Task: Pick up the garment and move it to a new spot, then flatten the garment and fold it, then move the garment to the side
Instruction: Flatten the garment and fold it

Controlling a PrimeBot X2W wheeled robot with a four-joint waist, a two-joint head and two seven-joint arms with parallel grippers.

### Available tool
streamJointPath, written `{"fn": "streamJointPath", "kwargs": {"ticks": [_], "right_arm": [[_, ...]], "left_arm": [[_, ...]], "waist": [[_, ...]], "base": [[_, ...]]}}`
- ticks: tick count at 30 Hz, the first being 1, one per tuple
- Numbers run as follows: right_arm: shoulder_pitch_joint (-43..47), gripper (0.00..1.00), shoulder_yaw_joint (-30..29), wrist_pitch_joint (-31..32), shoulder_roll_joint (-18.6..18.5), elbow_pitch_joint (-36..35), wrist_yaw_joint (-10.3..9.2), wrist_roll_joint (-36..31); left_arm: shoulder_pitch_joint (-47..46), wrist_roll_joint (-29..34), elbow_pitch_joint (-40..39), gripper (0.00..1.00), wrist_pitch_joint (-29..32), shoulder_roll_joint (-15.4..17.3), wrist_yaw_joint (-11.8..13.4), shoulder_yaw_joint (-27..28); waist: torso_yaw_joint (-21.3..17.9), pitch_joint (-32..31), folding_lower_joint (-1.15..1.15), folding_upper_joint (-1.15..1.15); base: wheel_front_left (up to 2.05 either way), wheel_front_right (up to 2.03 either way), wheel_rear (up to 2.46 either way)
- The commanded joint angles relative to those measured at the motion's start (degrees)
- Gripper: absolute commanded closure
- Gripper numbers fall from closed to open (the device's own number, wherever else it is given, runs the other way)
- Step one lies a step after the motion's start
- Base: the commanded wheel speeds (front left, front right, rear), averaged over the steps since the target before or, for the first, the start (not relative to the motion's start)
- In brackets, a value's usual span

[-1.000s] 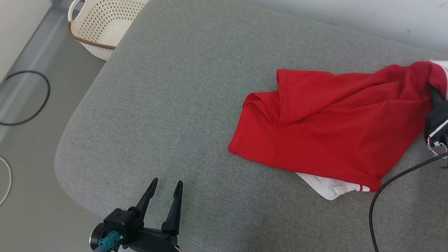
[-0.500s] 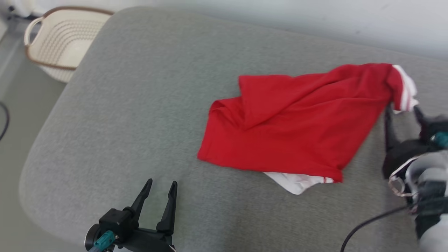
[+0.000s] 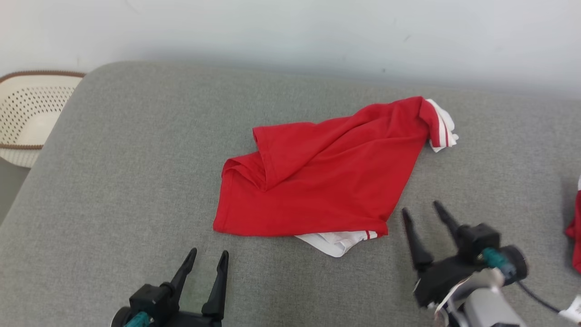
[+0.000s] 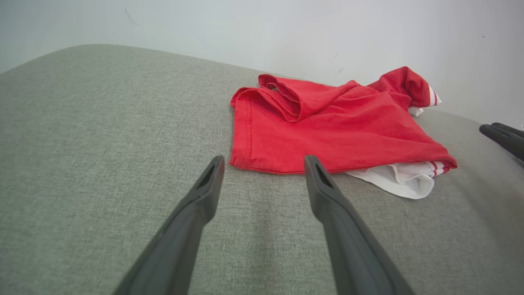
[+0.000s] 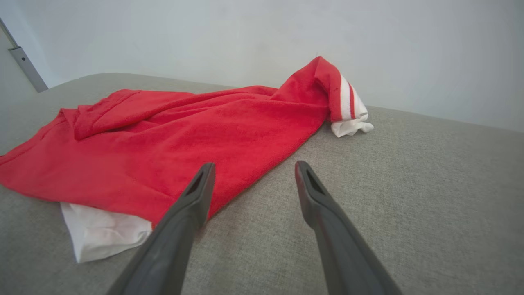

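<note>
Now, a red garment (image 3: 317, 181) lies crumpled in the middle of the grey cushion (image 3: 113, 181), both grippers empty beside it.
At far left a cream perforated basket (image 3: 27, 113) stands off the cushion's edge. Next, at the near edge, the left gripper (image 3: 209, 251) has its two dark fingers spread, holding nothing, tips near the garment's lower-left hem but apart from it. The garment has one flap folded over at its left, a white layer (image 3: 333, 240) poking out under its near hem and a striped red-and-white cuff (image 3: 442, 129) at its far right corner. Just right of the near hem the right gripper (image 3: 420, 206) is likewise spread and empty. More red cloth (image 3: 574, 231) shows at the right edge.
</note>
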Motion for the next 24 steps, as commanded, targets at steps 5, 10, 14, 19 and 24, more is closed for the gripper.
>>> {"fn": "streamJointPath", "kwargs": {"ticks": [5,10,14,19,24], "right_arm": [[3.74,0.0,7.63,-0.2,0.75,-1.81,-0.06,4.01],[5.75,0.0,11.47,-0.2,1.18,-1.86,-0.06,7.44],[6.14,0.0,14.65,-0.2,1.59,-0.08,-0.06,9.95],[3.99,0.0,15.87,-0.2,2.31,2.38,-0.06,10.96],[1.11,0.0,14.36,-0.2,3.46,7.51,-0.06,7.19]], "left_arm": [[2.39,-0.4,0.77,0.0,-0.01,0.06,-0.33,-0.42],[3.38,-0.68,1.0,0.0,-0.01,0.05,-0.31,-0.73],[3.33,-0.66,1.1,0.0,-0.01,0.05,-0.31,-0.76],[3.0,-0.95,1.13,0.0,-0.01,0.06,-0.17,-1.47],[2.87,-1.33,1.33,0.0,-0.01,0.05,-0.3,-1.67]], "waist": [[0.0,-2.66,0.01,0.0],[1.12,-3.3,0.01,0.0],[1.78,-3.51,0.01,0.0],[3.12,-3.13,0.01,0.0],[5.13,-2.09,0.01,0.0]], "base": [[0.0,0.0,0.0],[0.0,0.0,0.0],[0.0,0.0,0.0],[0.0,0.0,0.0],[0.0,0.0,0.0]]}}
